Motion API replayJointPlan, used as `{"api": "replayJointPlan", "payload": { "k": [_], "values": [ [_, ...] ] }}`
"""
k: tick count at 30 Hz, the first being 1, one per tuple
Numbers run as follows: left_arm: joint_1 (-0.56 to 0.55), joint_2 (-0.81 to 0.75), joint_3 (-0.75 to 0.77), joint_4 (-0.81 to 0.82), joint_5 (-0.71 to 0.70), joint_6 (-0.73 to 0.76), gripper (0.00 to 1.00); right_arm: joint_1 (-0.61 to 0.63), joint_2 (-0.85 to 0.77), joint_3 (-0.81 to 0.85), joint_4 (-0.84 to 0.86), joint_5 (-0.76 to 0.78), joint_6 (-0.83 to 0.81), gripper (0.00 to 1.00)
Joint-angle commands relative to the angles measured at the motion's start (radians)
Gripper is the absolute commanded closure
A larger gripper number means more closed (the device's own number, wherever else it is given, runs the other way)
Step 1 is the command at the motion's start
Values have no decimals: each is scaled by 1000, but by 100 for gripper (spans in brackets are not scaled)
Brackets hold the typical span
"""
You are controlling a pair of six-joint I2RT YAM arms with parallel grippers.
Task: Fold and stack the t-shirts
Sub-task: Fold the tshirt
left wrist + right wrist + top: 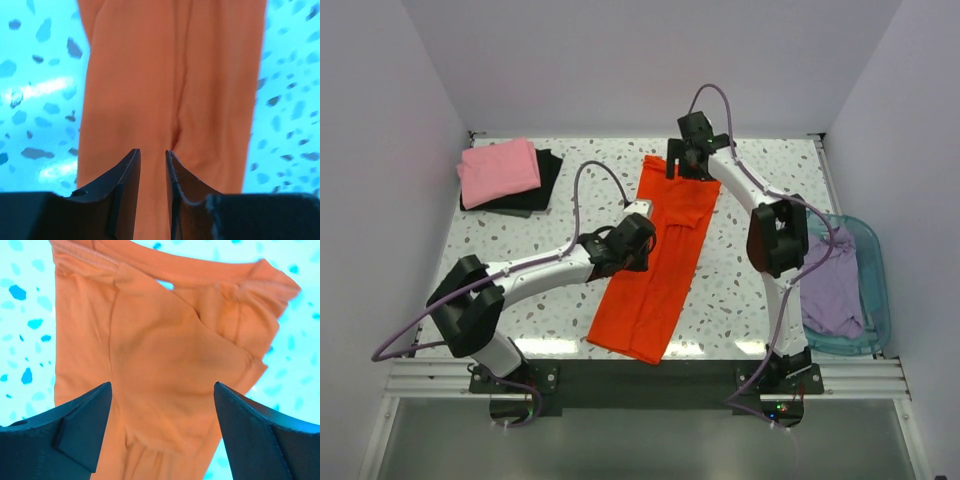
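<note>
The orange-red t-shirt (655, 290) lies folded into a long narrow strip, running from the back middle of the table to the front edge. My left gripper (642, 240) hovers over the strip's middle; in the left wrist view its jaws (152, 151) stand a narrow gap apart, with the orange cloth (200, 75) lying flat below and nothing clamped. My right gripper (688, 170) is over the collar end, and its jaws (161, 385) are wide open above the folded sleeves and neckline (160, 340). A folded pink t-shirt (498, 170) rests on a folded black t-shirt (542, 185) at the back left.
A pale lavender t-shirt (832, 290) lies crumpled in the translucent blue basket (875, 270) off the table's right edge. White walls close in the back and both sides. Speckled tabletop (760, 300) shows to either side of the orange strip.
</note>
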Motion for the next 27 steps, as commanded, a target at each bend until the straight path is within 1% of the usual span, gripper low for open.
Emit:
{"api": "replayJointPlan", "payload": {
  "k": [1, 2, 4, 7, 9, 11, 13, 14, 16, 17, 19, 20, 22, 23, 26, 27],
  "values": [
    [-3, 15, -73, -58, -57, 41, 69, 6, -61, -109, 41, 28, 56, 17],
    [-3, 16, -108, -57, -66, 29, 72, 6, -53, -128, 43, 22, 59, 19],
    [-3, 13, -148, -40, -76, 1, 75, 6, -15, -128, 55, 3, 56, 25],
    [-4, 12, -226, -23, -71, -52, 80, 6, 63, -90, 34, 3, 47, 30],
    [-12, 4, -280, -20, -70, -106, 84, 5, 97, -51, 32, 8, 41, 31],
    [-23, -14, -335, -2, -63, -144, 84, 3, 156, 4, 14, 12, 33, 31],
    [-27, -45, -378, 49, -19, -203, 84, 1, 196, 45, -1, 0, 24, 31],
    [-34, -53, -413, 69, 1, -219, 84, 1, 215, 96, -7, -6, 19, 31],
    [-38, -57, -435, 104, 44, -273, 84, 1, 276, 153, -26, -24, -5, 29],
    [-44, -57, -449, 118, 56, -287, 83, 0, 299, 218, -35, -26, -13, 27],
    [-47, -53, -451, 156, 87, -309, 80, 0, 356, 279, -49, -31, -38, 23],
    [-47, -47, -440, 167, 94, -310, 77, -2, 370, 326, -47, -32, -44, 20],
    [-47, -13, -412, 175, 110, -302, 75, -6, 405, 363, -35, -47, -58, 18],
    [-46, 4, -374, 170, 111, -298, 73, -9, 411, 381, -24, -54, -64, 16],
    [-46, 48, -311, 167, 121, -280, 70, -12, 413, 386, 17, -67, -87, 12],
    [-46, 58, -300, 169, 125, -270, 69, -12, 407, 383, 25, -76, -91, 7]
  ]
}}
